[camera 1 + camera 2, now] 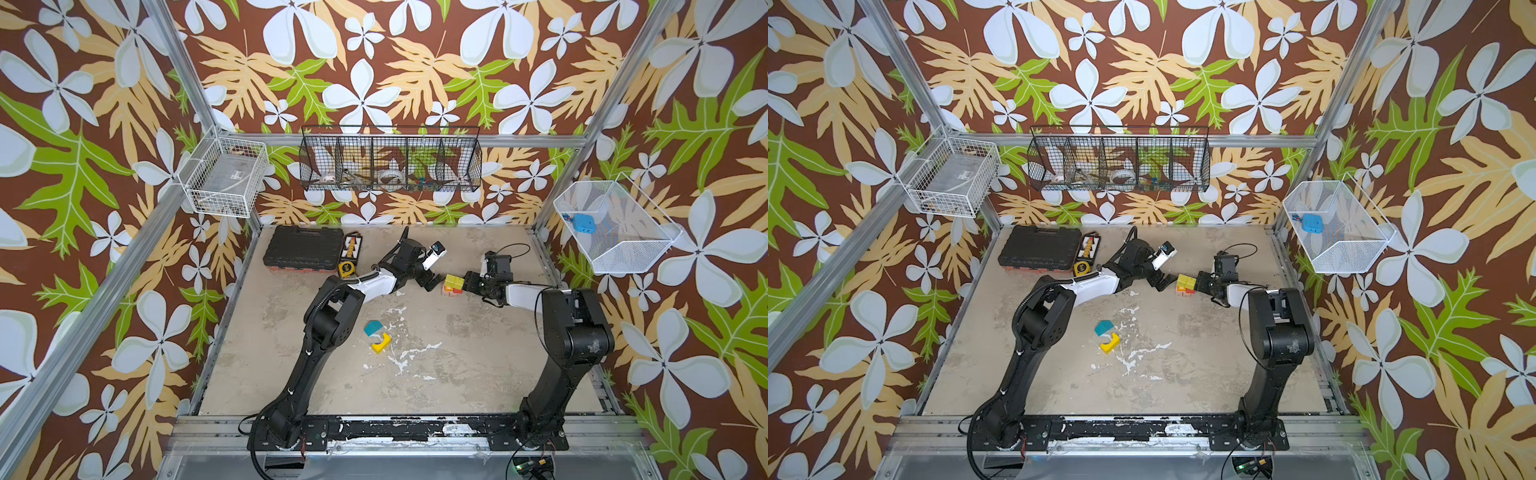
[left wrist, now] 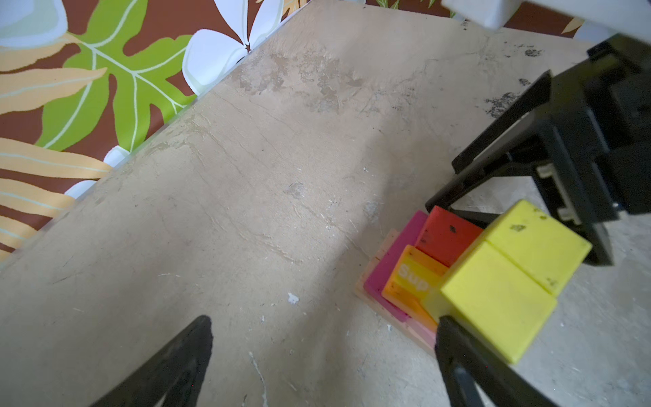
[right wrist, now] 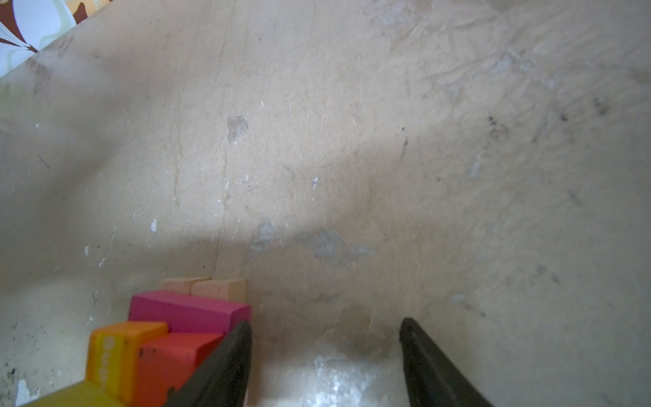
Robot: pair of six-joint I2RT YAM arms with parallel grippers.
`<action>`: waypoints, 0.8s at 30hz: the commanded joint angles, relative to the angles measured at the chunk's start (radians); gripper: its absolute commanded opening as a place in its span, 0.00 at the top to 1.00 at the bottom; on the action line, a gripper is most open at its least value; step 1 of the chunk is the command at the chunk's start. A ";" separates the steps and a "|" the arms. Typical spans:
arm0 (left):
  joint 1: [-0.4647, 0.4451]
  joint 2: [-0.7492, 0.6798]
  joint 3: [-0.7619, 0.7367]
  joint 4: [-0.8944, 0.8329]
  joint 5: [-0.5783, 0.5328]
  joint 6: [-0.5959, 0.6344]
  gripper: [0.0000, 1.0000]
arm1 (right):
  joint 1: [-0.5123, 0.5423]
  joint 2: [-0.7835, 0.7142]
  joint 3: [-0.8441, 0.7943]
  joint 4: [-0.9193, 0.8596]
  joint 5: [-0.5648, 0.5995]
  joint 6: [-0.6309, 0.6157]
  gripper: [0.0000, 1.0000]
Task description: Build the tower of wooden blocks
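The tower (image 1: 453,285) (image 1: 1185,284) stands at the back middle of the table. It has tan planks (image 3: 211,287) at the bottom, then a magenta block (image 2: 394,260), a red block (image 2: 447,236) and an orange block (image 2: 412,278), with two yellow blocks (image 2: 510,275) on top. My left gripper (image 2: 324,320) (image 1: 434,284) is open just left of the tower, nothing between its fingers. My right gripper (image 3: 324,323) (image 1: 469,282) is open at the tower's right side, also empty. A teal block (image 1: 372,328) and a yellow arch block (image 1: 381,341) lie loose mid-table.
A black tool case (image 1: 303,249), a small bit holder (image 1: 353,245) and a yellow tape measure (image 1: 346,269) sit at the back left. Wire baskets hang on the walls: white (image 1: 224,178), black (image 1: 390,160) and white (image 1: 615,228).
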 commanded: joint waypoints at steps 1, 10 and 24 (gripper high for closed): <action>-0.003 -0.006 0.011 -0.004 0.008 0.005 0.00 | 0.002 0.005 0.006 -0.025 -0.004 -0.005 0.33; -0.002 -0.009 0.004 -0.007 0.006 0.005 0.00 | 0.003 0.010 0.011 -0.025 -0.010 -0.008 0.32; -0.007 -0.022 -0.013 -0.005 0.003 0.008 0.00 | 0.005 0.011 0.014 -0.024 -0.016 -0.012 0.33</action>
